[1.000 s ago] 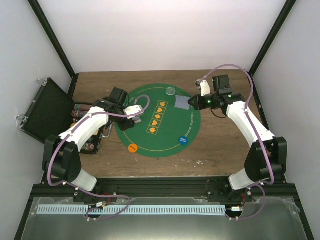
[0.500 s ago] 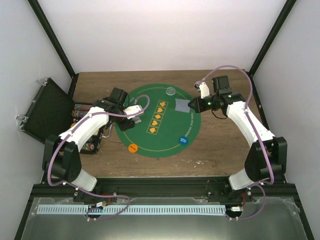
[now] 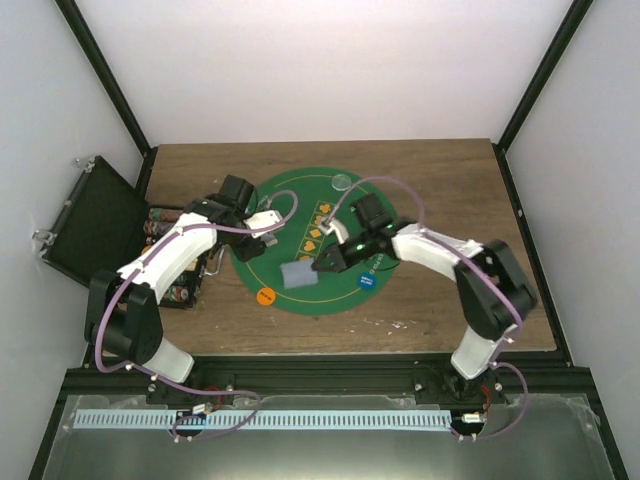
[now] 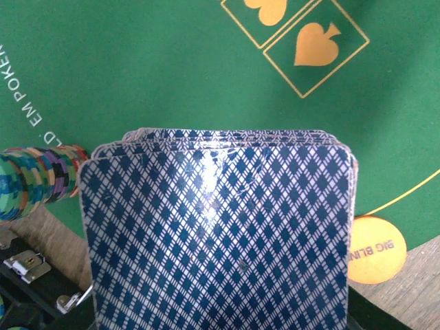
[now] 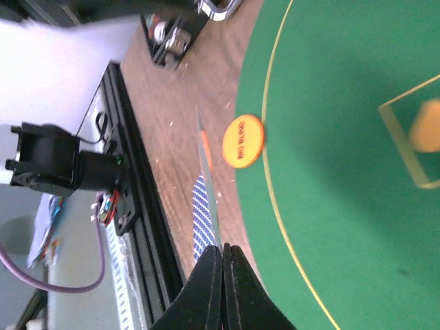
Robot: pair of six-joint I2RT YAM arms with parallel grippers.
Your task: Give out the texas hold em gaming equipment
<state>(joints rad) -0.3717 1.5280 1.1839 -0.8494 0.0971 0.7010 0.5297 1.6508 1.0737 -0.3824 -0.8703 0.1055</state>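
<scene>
The right gripper (image 3: 322, 266) is pinched shut on one card (image 3: 298, 274) by its edge — thin, light, slick, bendy. The left gripper (image 3: 260, 240) apparently clamps the deck (image 4: 220, 240) — fingers hidden.

A round green felt mat (image 3: 322, 300) lies on the wooden table (image 3: 450, 170), beside an open black case (image 3: 95, 225).

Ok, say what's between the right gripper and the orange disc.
The card that the right gripper pinches, jutting toward the orange disc; the top view shows it.
</scene>
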